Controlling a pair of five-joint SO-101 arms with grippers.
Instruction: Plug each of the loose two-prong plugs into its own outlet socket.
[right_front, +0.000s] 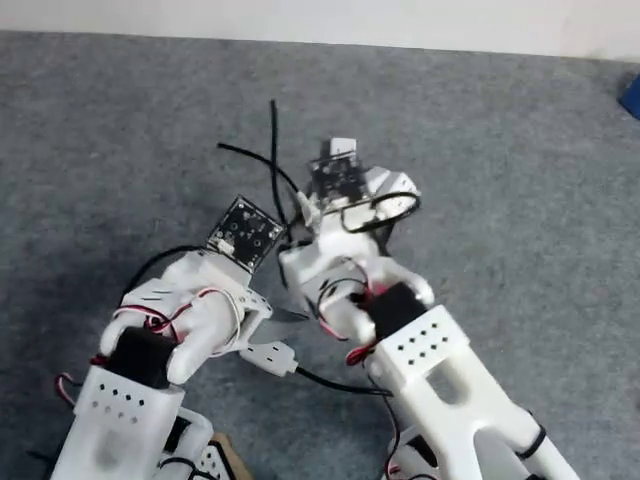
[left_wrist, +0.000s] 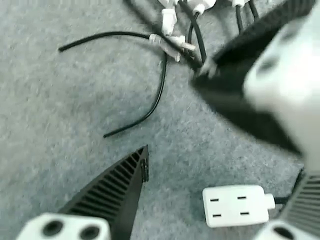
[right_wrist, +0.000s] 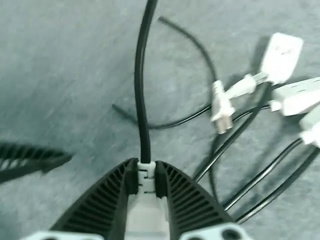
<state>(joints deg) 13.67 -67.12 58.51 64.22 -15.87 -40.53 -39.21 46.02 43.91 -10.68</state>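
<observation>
My right gripper is shut on a white two-prong plug, whose black cord runs away over the carpet. Beyond it lie another loose white plug and white outlet sockets among tangled cords. My left gripper stands open well above the carpet. A white outlet socket with two slot pairs lies below its fingers, untouched. In the high view this socket lies between the two arms, by the left arm's black fingertip.
Grey carpet covers the whole floor. Loose black cords trail off behind the arms. The right arm's dark, blurred gripper hangs close over the left wrist view. A blue object sits at the far right edge.
</observation>
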